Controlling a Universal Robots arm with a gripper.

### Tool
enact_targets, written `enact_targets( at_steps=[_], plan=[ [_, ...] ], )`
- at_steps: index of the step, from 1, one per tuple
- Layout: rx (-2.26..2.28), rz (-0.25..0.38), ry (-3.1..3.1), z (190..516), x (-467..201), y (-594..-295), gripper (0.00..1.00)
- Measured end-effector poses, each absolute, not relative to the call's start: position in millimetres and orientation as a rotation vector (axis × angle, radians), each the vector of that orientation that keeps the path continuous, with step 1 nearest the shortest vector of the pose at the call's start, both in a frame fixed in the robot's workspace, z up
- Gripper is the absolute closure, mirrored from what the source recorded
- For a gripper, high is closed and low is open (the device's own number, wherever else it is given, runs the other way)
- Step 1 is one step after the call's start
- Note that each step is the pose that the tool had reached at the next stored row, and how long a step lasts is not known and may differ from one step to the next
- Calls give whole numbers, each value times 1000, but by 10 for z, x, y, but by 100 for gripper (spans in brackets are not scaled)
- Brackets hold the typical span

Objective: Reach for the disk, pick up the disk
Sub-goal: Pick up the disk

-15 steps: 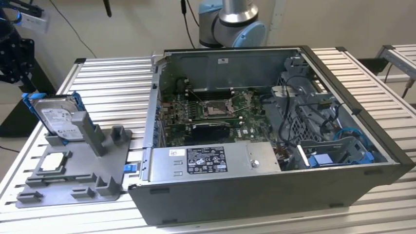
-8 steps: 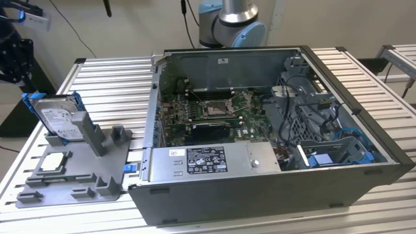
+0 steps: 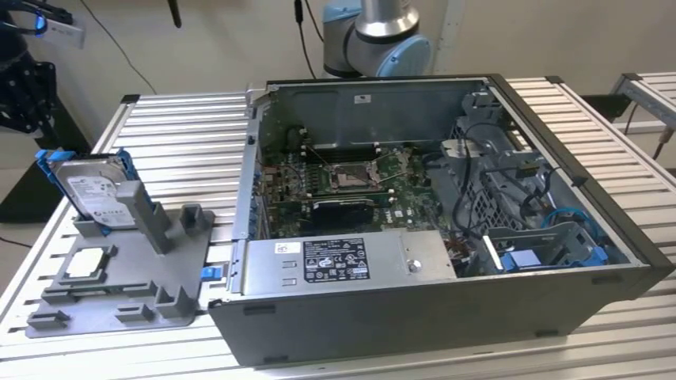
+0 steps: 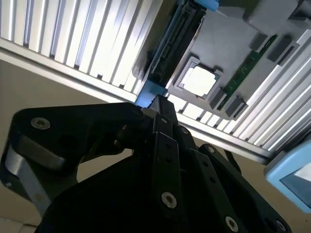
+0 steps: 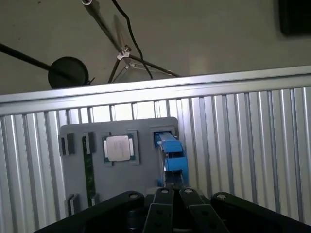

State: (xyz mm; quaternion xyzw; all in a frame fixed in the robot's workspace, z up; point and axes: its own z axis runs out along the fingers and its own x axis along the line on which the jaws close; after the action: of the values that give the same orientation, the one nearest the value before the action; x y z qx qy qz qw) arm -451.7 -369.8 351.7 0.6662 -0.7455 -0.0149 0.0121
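Note:
The disk [image 3: 93, 192] is a silver-grey drive with a white label in a bright blue bracket. It stands on edge in a slot of the grey holder [image 3: 127, 277] at the exterior view's left. In the first wrist view I look down on the disk's [image 5: 170, 151] blue top edge, just beyond my gripper [image 5: 175, 190]. In the second wrist view the disk [image 4: 171, 46] appears as a dark edge with blue ends past my gripper [image 4: 158, 102]. The black fingers lie together and hold nothing, well above the disk.
A small silver square chip [image 3: 87, 265] [image 5: 118, 147] [image 4: 199, 80] lies flat on the holder beside the disk. An open computer case [image 3: 423, 229] takes up the slatted metal table's [image 3: 180, 142] middle. The table edge [image 5: 155, 87] runs just beyond the holder.

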Motion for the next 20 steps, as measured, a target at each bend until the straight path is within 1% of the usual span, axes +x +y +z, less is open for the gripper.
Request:
enact_targets(
  at_steps=[1,2,8,20],
  plan=[
    [2077,-46,-2324,3517,-4517,-3697,100],
    [2077,-46,-2324,3518,-4516,-3697,0],
    [2079,-43,-2326,3490,-4515,-3671,0],
    [2145,-7,-2300,3312,-4540,-3629,0]
  ],
)
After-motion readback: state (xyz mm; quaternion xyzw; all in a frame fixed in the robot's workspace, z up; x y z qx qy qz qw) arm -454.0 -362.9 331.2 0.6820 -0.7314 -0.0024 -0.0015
